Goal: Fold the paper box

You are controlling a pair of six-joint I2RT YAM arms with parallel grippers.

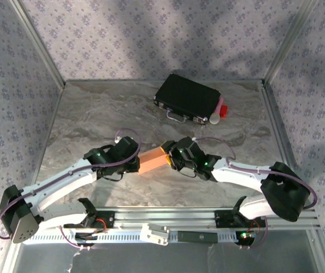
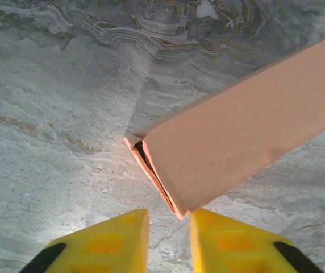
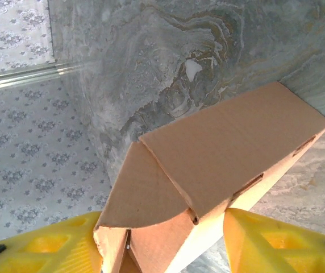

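The paper box [image 1: 153, 161] is a salmon-brown cardboard tube that lies between my two grippers near the middle of the table. In the right wrist view, one end of the paper box [image 3: 225, 148] has a rounded flap standing open. My right gripper [image 3: 162, 227] has a yellow finger pressed on each side of that end. My left gripper [image 2: 169, 219] stands slightly open just short of the other end. The lower corner of the paper box [image 2: 242, 142] touches the tip of its right finger, and nothing lies between the fingers. From above, the left gripper [image 1: 133, 162] and right gripper [image 1: 173, 158] face each other across the box.
A black hard case [image 1: 188, 98] with metal trim lies at the back of the marble table [image 1: 94, 119]. A small red and white object [image 1: 219, 112] sits at its right end. Patterned walls [image 1: 15, 85] close in the left, right and back sides.
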